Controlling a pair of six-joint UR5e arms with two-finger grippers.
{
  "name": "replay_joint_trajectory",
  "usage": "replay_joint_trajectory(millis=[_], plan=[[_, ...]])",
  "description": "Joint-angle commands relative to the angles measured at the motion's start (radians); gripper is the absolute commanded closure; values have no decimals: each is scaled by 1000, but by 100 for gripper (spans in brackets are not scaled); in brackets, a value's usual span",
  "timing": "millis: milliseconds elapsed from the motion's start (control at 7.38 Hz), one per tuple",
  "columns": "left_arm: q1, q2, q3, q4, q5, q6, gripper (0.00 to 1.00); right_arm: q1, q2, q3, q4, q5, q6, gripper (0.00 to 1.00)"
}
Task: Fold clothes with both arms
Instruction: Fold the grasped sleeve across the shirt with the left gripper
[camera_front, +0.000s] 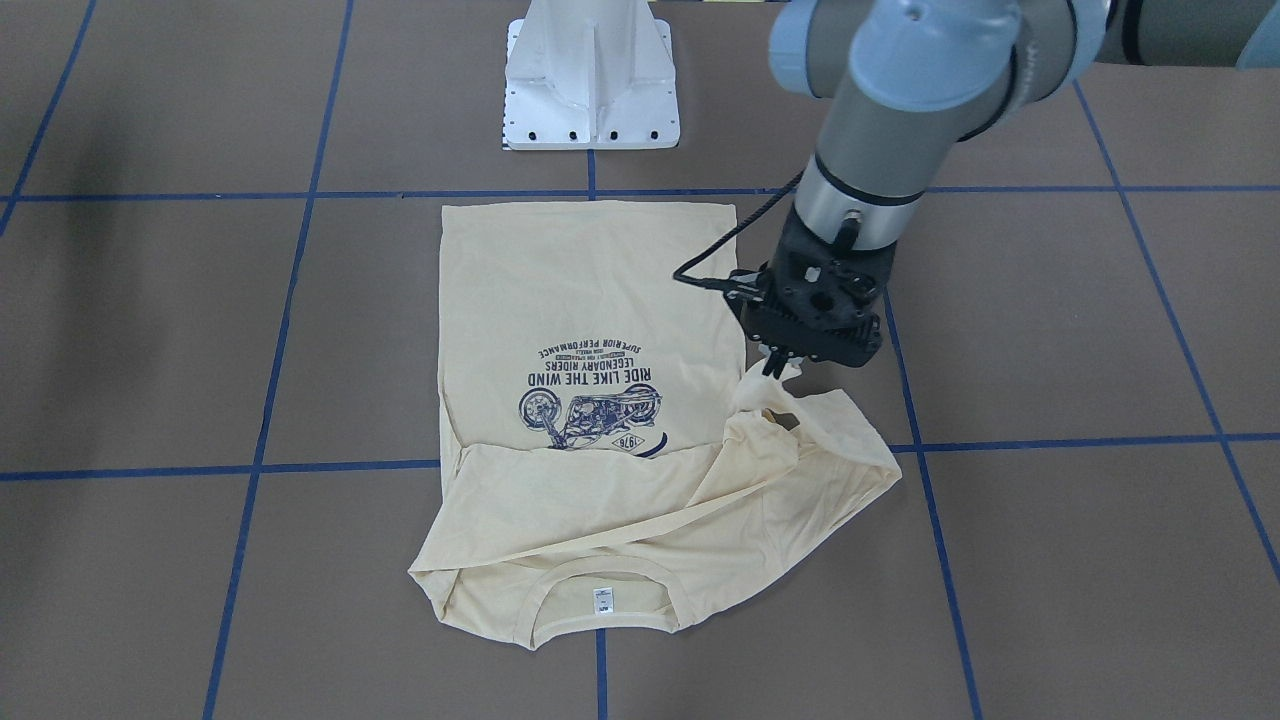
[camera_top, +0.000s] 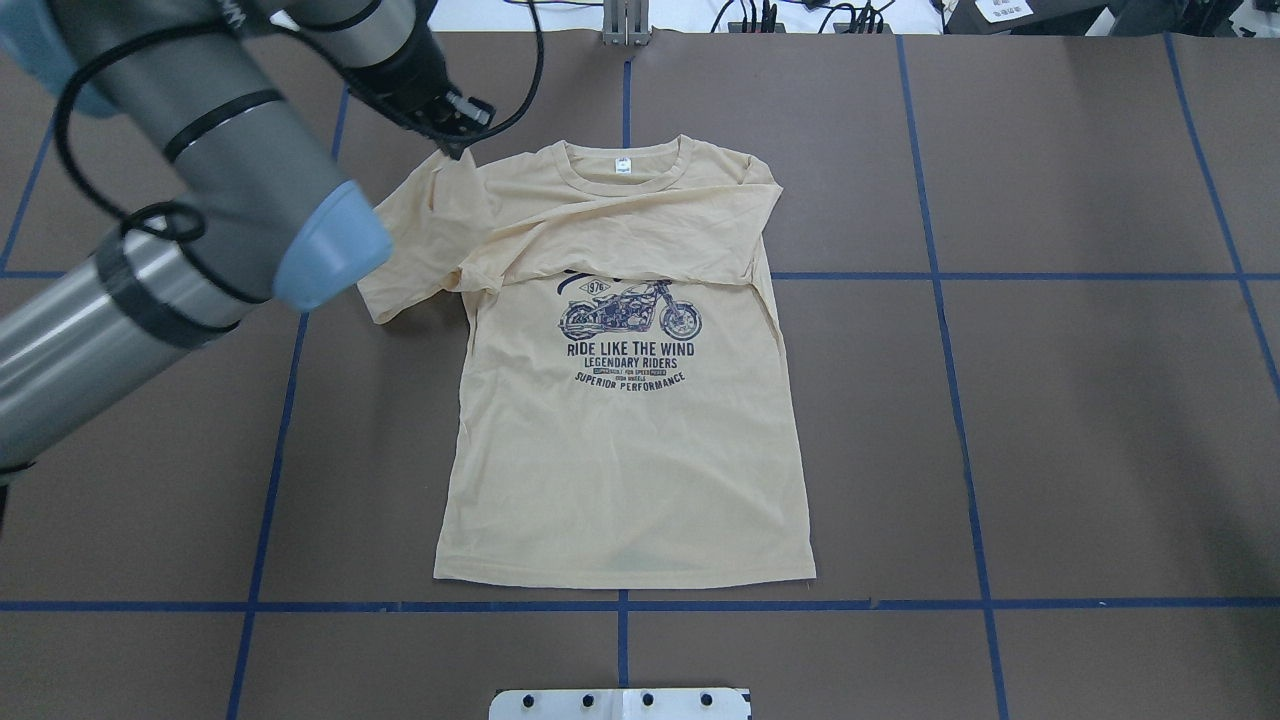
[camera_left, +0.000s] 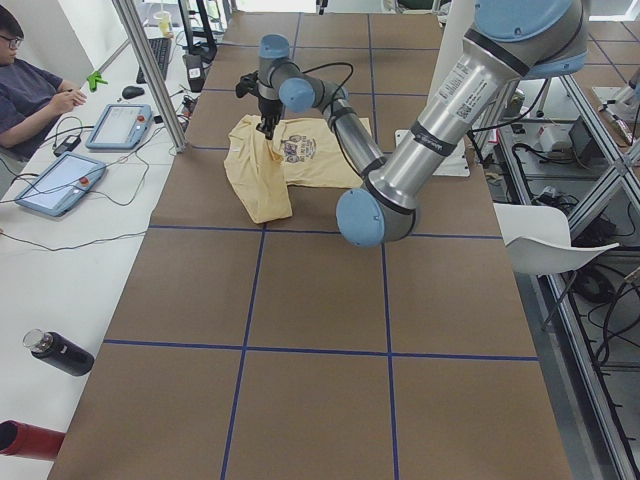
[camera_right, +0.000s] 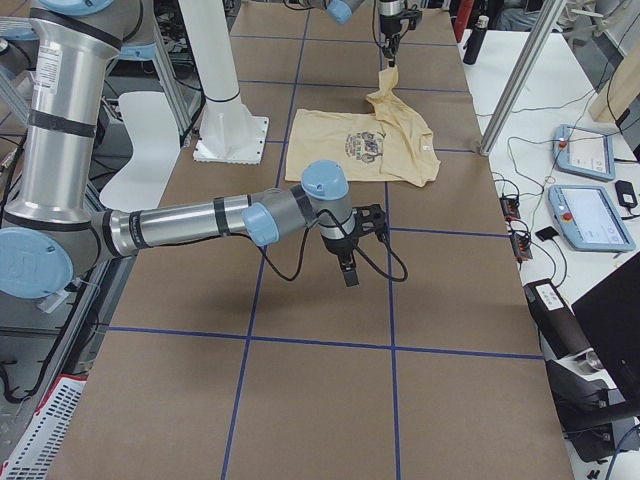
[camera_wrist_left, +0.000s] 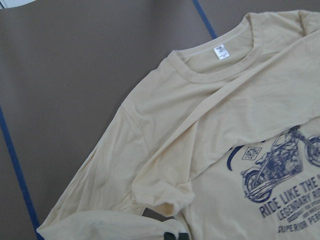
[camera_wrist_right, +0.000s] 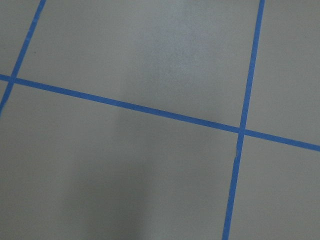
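Your surface (camera_top: 1050, 420) carries the T-shirt (camera_top: 620, 470) at centre in the overhead view. Its long axis runs 12-to-6, with the collar at 12, the hem at 6 and the print (camera_top: 630, 312) face up. The folded sleeve (camera_top: 640, 235) lies across the chest. The raised sleeve (camera_top: 420, 240) sits at 10 o'clock. The left arm (camera_top: 230, 160) reaches in there, and the left gripper (camera_front: 778, 368) is pinched on that sleeve. Only the exterior right view shows you the right arm (camera_right: 180, 225), over bare surface and well apart from the T-shirt. For the right gripper (camera_right: 348, 275), can't tell how wide. The neck tag (camera_top: 623, 166) is inside the collar.
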Motion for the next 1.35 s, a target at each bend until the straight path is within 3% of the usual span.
replay_joint_trajectory(millis=[0,271,542,677,813,1219], plan=[[80,-370,439,17,18,-140,100,0,0,-2,0,0,2,0],[151,-416,608,-123,105,-280,100,0,2,-2,-2,2,6,0],[177,-476,734,-225,119,-380,100,0,5,-4,-2,2,7,0],[194,-494,777,-283,122,-445,86,0,7,-4,-2,2,7,0],[217,-496,800,-337,145,-466,1,0,8,-4,-2,2,7,0],[220,-508,761,-339,148,-399,0,0,14,2,-2,3,15,0]])
